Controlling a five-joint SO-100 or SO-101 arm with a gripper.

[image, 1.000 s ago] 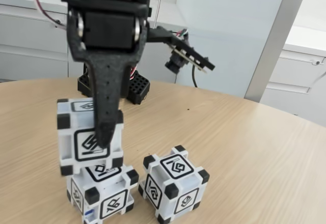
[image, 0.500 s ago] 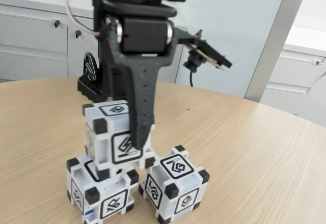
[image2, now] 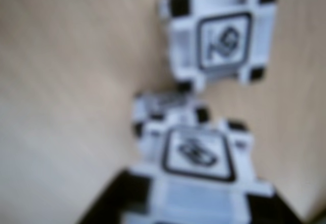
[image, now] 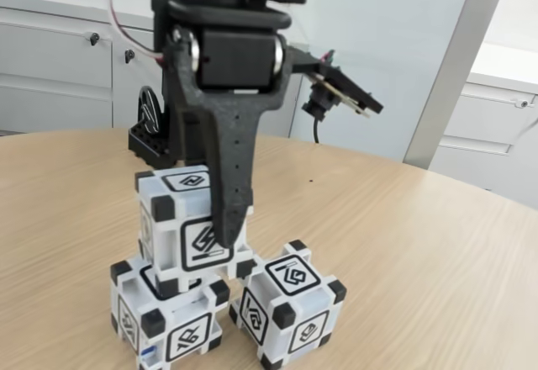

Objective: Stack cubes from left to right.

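Above the wooden table, gripper clamps the upper cube, resting on the lower cube; third cube at three o'clock.

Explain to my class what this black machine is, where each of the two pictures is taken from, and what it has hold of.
It is a small robot arm on a round wooden table. The fixed view looks from the table's edge; the blurry wrist view comes from a camera riding on the arm, looking down. Its gripper, two fingers, grips the upper cube, a white plastic block with black corners. That cube sits on the lower cube, shifted to the right in the fixed view so it overhangs. The third cube stands on the table just right of the stack. The wrist view shows the upper cube close up and the third cube beyond.
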